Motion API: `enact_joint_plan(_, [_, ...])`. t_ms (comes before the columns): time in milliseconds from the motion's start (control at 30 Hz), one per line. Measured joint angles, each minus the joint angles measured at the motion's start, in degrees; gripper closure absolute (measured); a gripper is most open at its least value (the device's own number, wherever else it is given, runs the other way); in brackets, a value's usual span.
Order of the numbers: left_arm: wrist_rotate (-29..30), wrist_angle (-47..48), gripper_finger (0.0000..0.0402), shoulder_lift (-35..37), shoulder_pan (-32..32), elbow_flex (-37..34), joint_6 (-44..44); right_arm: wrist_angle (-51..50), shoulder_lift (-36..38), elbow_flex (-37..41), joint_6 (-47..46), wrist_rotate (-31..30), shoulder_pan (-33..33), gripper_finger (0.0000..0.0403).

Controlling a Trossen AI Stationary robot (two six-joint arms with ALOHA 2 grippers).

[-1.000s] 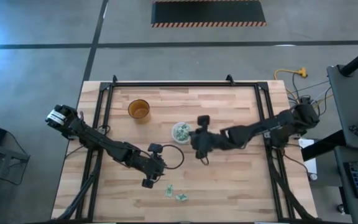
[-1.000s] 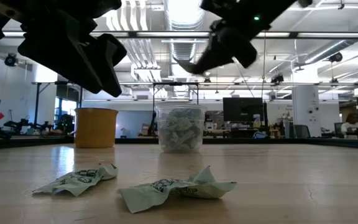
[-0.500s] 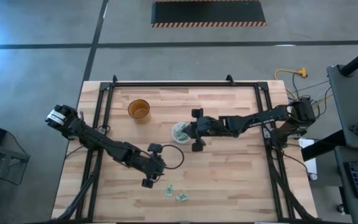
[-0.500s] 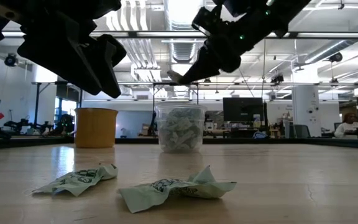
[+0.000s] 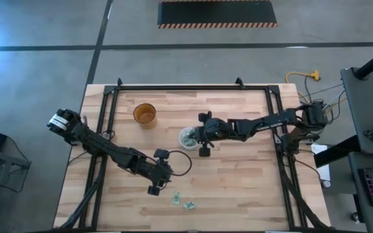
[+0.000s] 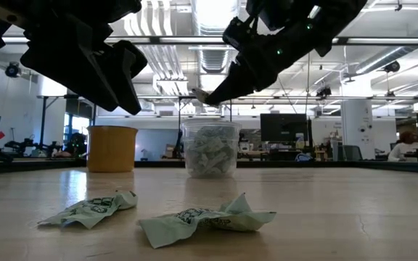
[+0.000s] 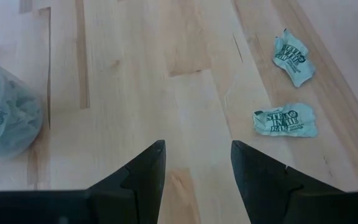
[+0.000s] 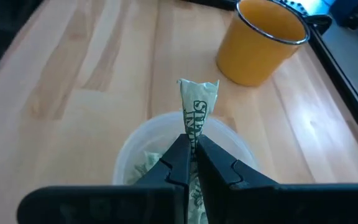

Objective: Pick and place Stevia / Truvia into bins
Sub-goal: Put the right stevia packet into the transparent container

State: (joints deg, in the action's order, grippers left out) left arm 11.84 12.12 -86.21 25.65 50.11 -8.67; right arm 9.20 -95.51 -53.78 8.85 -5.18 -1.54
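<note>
Pale green paper sachet stands upright, clamped in the right pincer directly above the translucent plastic cup; left pincer, fingers apart, waits near two loose sachets.

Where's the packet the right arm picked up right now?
The Stevia packet is pinched in the right hand, directly above the translucent cup near the table's middle, with the amber cup beyond it.

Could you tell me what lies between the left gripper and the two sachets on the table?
Only bare wood: in the left wrist view, the open left gripper and the two sachets are separated by empty table.
</note>
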Motion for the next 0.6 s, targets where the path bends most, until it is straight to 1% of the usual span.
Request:
enact_joint_plan(100, [0.0, 0.0, 0.0235, 0.0, 0.0, 0.0, 0.0, 0.1, -1.0, 0.0, -0.1, 0.2, -0.1, 0.039])
enact_joint_plan(233, [0.0, 0.0, 0.0235, 0.0, 0.0, 0.0, 0.0, 0.4, -2.8, -0.2, -0.3, 2.3, -0.6, 0.039])
enact_joint_plan(367, [0.0, 0.0, 0.0235, 0.0, 0.0, 0.0, 0.0, 0.5, -3.0, -0.3, -2.0, 3.0, -1.5, 0.039])
enact_joint_plan(500, [0.0, 0.0, 0.0235, 0.0, 0.0, -0.1, 0.0, 0.3, -3.0, -0.3, -4.0, 7.0, -2.2, 0.039])
enact_joint_plan(600, [-0.2, 0.0, 0.0235, 0.0, 0.0, -0.1, 0.0, 0.2, -3.2, -0.3, -4.4, 7.3, -2.2, 0.039])
